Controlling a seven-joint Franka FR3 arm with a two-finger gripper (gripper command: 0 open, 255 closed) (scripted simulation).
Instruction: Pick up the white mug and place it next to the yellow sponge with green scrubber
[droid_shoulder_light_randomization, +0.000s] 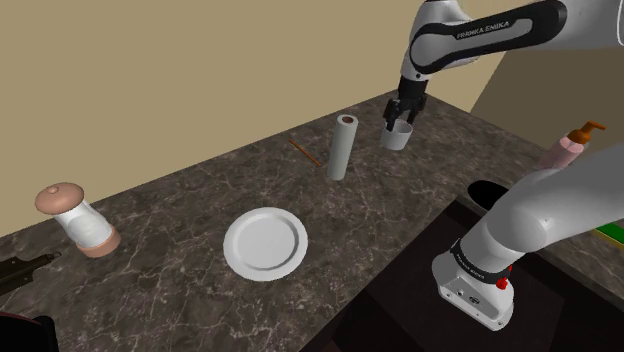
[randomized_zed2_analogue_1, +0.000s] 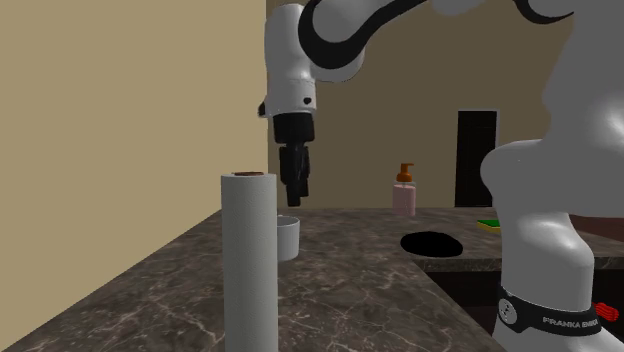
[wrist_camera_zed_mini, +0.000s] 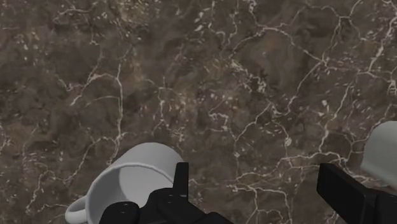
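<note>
On the shoulder view's far left, a white container with tan ends stands upright on the dark marble desk; what exactly it is, I cannot tell. Next to the right, a round white plate lies flat near the desk's front edge. Farther back there is a thin brown stick, and just beside it a white roll stands upright. To the right of the roll the white mug stands upright near the back edge of the desk, and the black gripper hangs directly over it, pointing down. In the second exterior view a small gap shows between the fingertips and the mug's rim, so they are not touching. In the wrist view the two fingers stand apart, and the mug sits beside one finger, not between them. More to the right, a black oval area shows in the desk, then a pink soap dispenser with an orange pump. The yellow sponge with green scrubber lies at the far right, well apart from the mug.
</note>
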